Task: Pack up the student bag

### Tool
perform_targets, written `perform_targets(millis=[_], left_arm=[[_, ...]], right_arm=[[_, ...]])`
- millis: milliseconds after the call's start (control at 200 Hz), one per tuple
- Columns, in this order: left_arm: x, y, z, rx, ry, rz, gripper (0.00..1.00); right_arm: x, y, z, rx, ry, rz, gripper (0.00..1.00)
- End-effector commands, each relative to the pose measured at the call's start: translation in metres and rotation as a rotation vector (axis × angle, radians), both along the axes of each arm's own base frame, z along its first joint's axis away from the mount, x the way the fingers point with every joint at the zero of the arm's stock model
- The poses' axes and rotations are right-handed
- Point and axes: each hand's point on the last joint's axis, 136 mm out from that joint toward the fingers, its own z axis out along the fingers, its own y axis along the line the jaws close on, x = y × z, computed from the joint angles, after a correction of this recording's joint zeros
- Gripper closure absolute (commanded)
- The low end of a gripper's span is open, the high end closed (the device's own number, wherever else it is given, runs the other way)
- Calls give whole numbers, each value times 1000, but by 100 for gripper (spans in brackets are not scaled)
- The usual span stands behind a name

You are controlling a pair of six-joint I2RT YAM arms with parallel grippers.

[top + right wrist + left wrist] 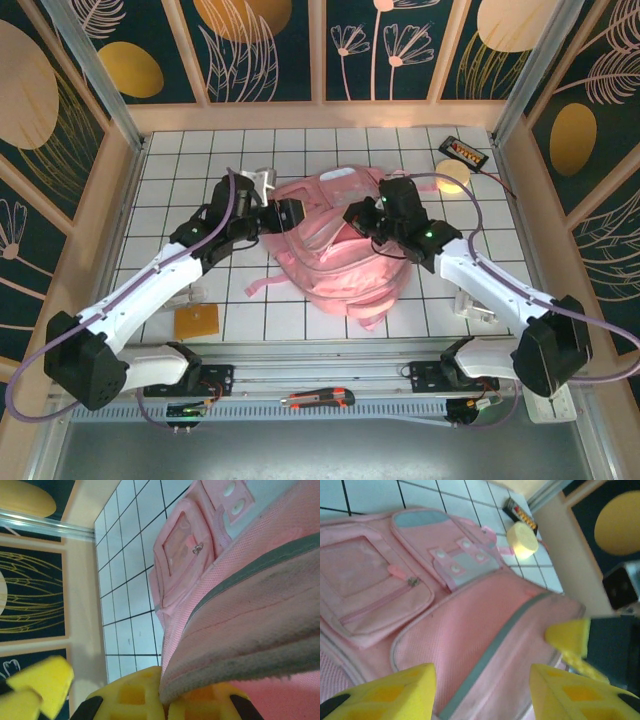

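The student bag (335,250), a big soft pink backpack, lies in a heap mid-table. Its front pockets, clear window pocket and grey strip face the left wrist camera (470,620). My left gripper (290,215) hovers at the bag's left upper side; its yellow fingers (395,695) stand open over the fabric, gripping nothing (480,685). My right gripper (362,215) is at the bag's top right and is shut (165,692) on a grey-edged flap of the bag (260,590), which is lifted across that view.
A pale yellow tape roll (452,177) and a black-and-orange device (463,152) lie at the back right. An orange card (196,321) sits front left, a white object (475,305) front right. A box cutter (320,399) rests on the front rail. Wooden walls enclose the table.
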Motion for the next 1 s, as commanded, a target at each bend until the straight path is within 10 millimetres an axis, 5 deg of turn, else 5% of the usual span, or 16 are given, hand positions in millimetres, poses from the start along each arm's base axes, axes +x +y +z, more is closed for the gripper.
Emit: perform_targets(millis=[0,230,470,996], left_arm=[[-32,-8,-31,123,79,-121,50],[-54,-31,-53,99,171,-171,53],[-49,-26,-67,129,197,-115,53],[-36,-46,-87,138,224,-149,61]], right_arm=[[25,11,59,65,-151,-65,100],[30,26,70,68,-165,-44,100],[26,25,73,71,-167,-34,100],[21,20,73,75,-172,-27,100]])
